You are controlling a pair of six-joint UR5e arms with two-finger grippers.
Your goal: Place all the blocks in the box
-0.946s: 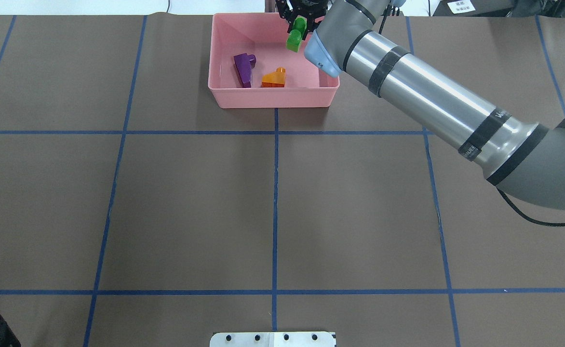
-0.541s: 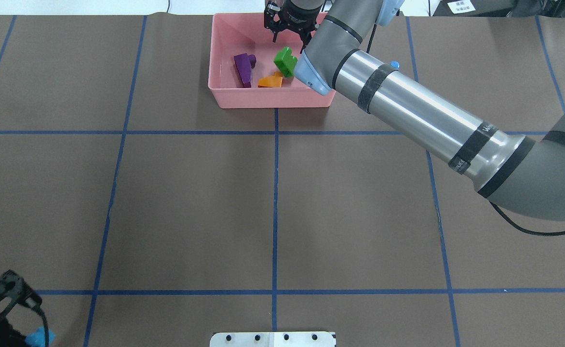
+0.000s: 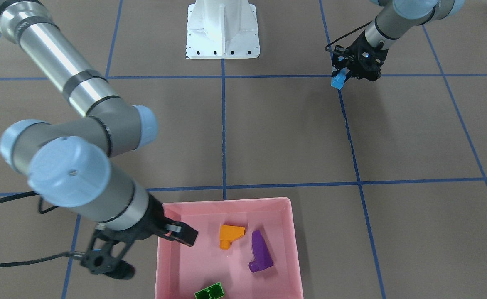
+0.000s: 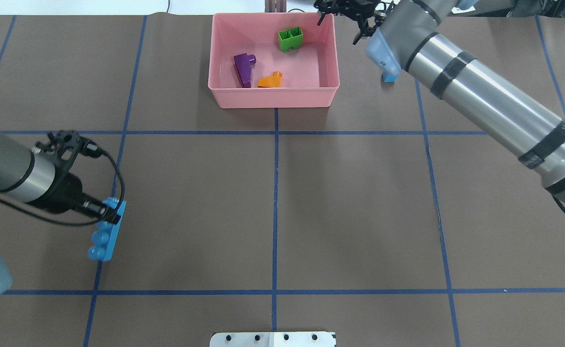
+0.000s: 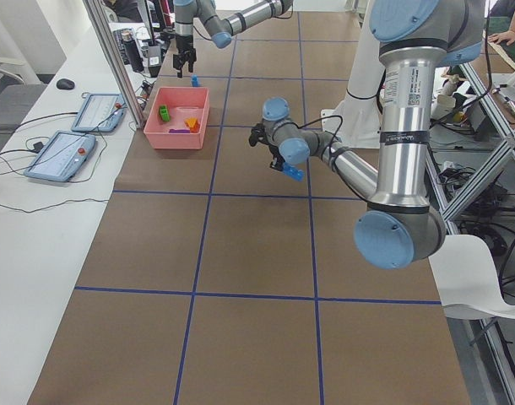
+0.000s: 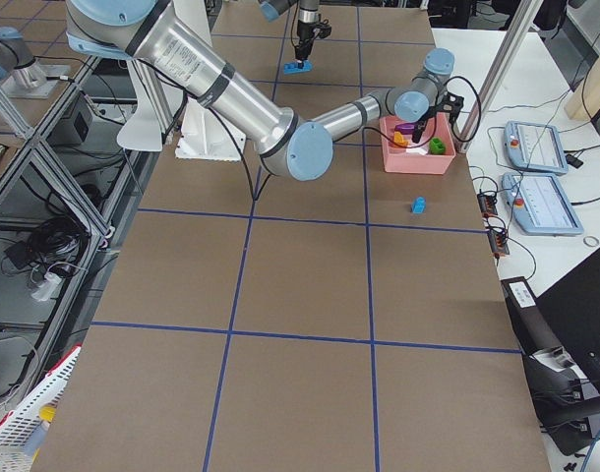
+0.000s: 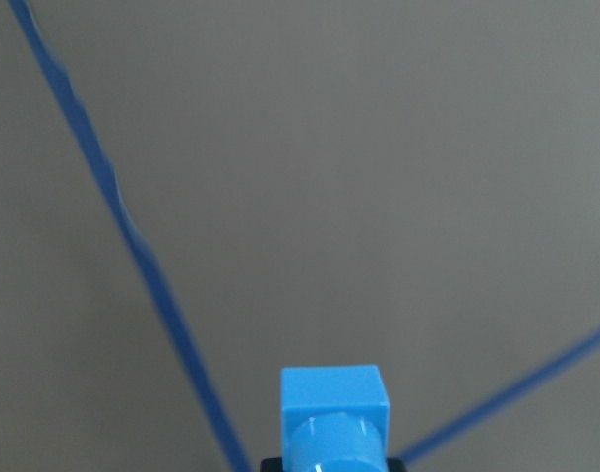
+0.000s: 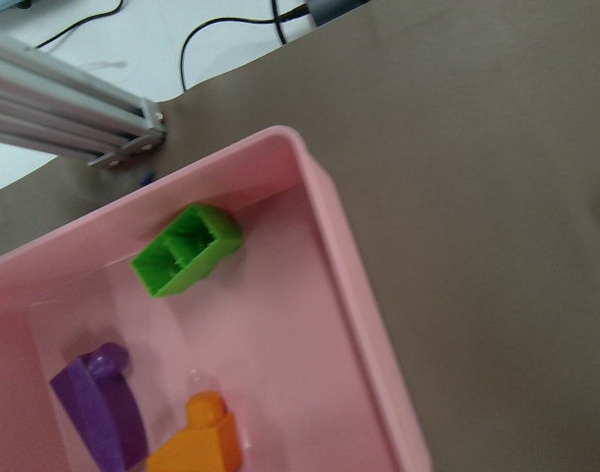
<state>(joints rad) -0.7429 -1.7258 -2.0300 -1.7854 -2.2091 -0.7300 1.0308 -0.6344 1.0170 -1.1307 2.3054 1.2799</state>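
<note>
The pink box (image 4: 273,96) stands at the table's far middle. In it lie the purple brick (image 4: 243,69), the orange brick (image 4: 270,81) and the green brick (image 4: 290,39), the green one upside down by the far wall. My right gripper (image 4: 343,19) is open and empty above the box's far right corner. The small light-blue brick (image 4: 389,77) sits on the table right of the box. My left gripper (image 4: 111,214) is shut on the long light-blue brick (image 4: 106,231) at the near left; the brick also shows in the left wrist view (image 7: 334,413).
The white pedestal base (image 3: 222,29) stands at the robot's side of the table (image 4: 273,202), which has brown paper and blue tape lines. My right arm's long forearm (image 4: 485,111) reaches across the far right part.
The green brick dropped from my right gripper into the box and came to rest by the far wall. The right gripper moved right. The left arm came in holding the long light-blue brick.
</note>
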